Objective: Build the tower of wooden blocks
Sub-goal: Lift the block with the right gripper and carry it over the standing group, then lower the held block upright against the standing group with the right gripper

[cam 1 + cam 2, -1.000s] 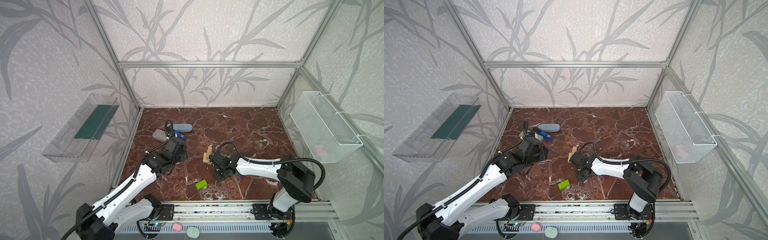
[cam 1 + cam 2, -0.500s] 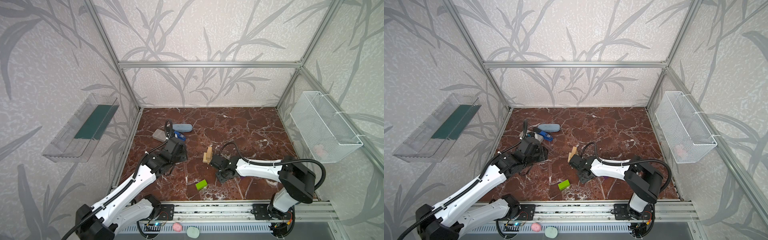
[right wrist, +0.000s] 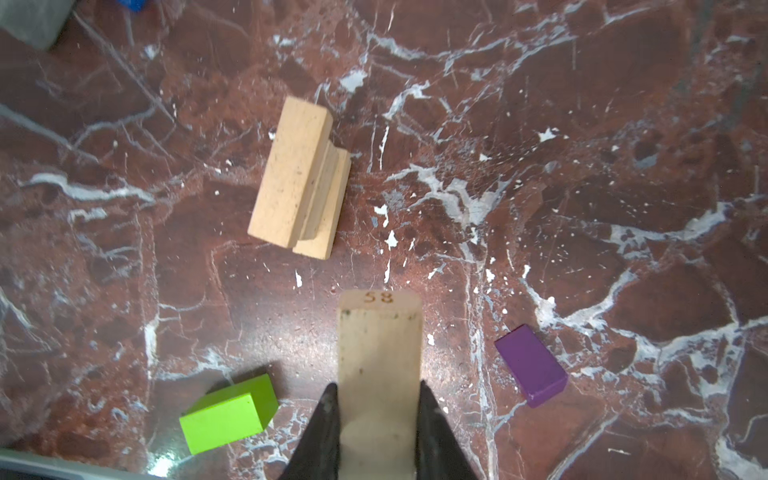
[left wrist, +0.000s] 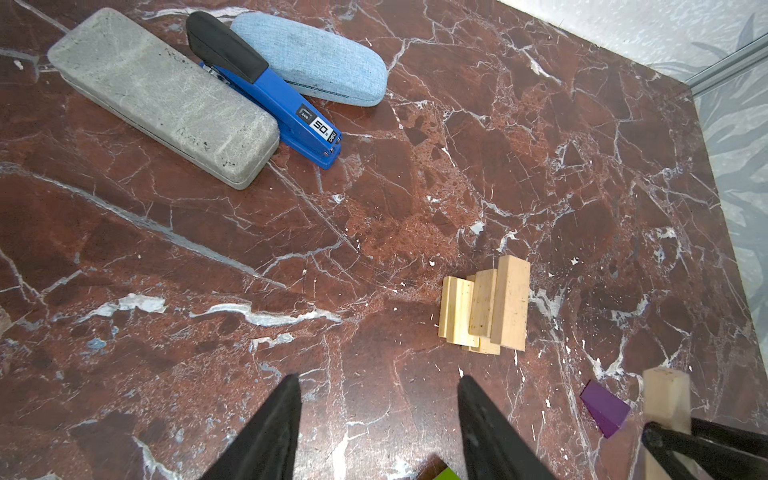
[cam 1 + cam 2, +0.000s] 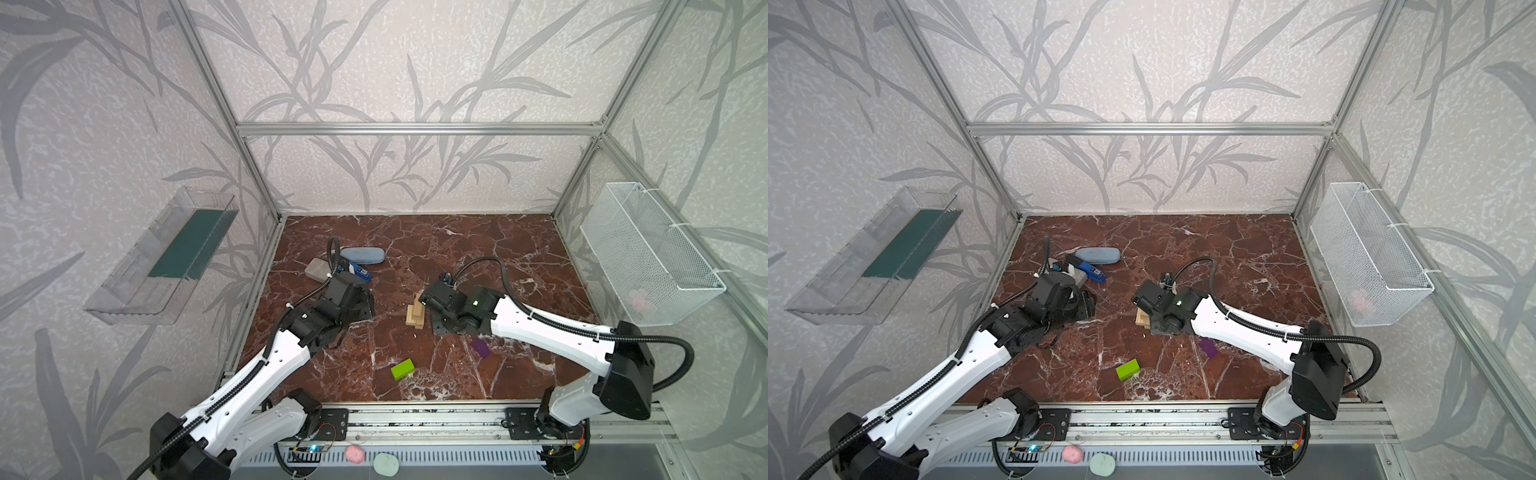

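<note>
The right gripper (image 3: pixel 377 388) is clamped on a pale wood block (image 3: pixel 379 332), held just beside the tower (image 3: pixel 299 183) of pale bricks without touching it. The left gripper (image 4: pixel 379 379) stands parted and empty, well apart from the tower. The green brick (image 3: pixel 228 415) and purple brick (image 3: pixel 532 365) lie flat near the tower, apart from it.

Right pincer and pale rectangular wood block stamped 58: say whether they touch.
Touching. Right wrist view: the right pincer clamps both sides of the pale rectangular wood block, no gap.
</note>
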Motion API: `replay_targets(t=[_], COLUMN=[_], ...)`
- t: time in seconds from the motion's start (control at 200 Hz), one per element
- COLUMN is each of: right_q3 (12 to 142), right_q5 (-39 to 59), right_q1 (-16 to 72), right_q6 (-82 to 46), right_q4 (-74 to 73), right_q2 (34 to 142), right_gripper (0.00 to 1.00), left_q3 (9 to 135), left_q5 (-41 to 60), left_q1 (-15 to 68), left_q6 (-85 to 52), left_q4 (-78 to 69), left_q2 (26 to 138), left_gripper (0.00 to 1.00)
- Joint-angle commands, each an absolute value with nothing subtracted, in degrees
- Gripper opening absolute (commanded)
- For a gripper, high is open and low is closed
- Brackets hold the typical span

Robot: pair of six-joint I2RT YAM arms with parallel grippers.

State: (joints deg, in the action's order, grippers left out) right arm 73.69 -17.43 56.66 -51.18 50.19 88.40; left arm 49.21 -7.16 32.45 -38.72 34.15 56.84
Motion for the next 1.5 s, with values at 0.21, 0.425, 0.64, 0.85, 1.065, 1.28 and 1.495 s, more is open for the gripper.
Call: replay_targets(t=[0.21,0.425,0.64,0.85,1.065,1.28,1.495], right_q3=[86.83,93.82,96.43,97.08,97.66,99.39,100.37], right_q5=[-23.22,-23.18,-21.26,-18.52,-17.36,-18.61,-18.80], right_q1=[56.03,55.89,55.29,54.12,53.75,53.70,53.35], right_q6=[-59.49,-61.22,-62.71,-64.54,-66.07,-66.37,-66.51], right_q4=[56.32,56.78,56.04,55.96,55.90,57.09,57.56], right_q2=[99.72,106.72,111.35,113.07,114.25,115.21,116.18], right_gripper=[0.18,0.18,0.17,0.16,0.15,0.15,0.15], left_q3=[47.39,45.49,44.37,43.92,43.75,43.88,43.89], left_q5=[-7.10,-7.90,-8.25,-7.85,-7.56,-7.65,-7.65], left_q1=[30.01,28.40,28.05,27.99,27.90,27.82,27.80], left_q6=[-36.74,-37.30,-37.32,-37.18,-37.20,-37.10,-37.08], left_q4=[31.39,31.86,32.79,32.80,32.86,33.26,33.73], left_q2=[57.84,56.57,54.93,54.49,54.33,54.23,54.14], left_gripper=[0.60,0.61,0.61,0.62,0.62,0.62,0.63])
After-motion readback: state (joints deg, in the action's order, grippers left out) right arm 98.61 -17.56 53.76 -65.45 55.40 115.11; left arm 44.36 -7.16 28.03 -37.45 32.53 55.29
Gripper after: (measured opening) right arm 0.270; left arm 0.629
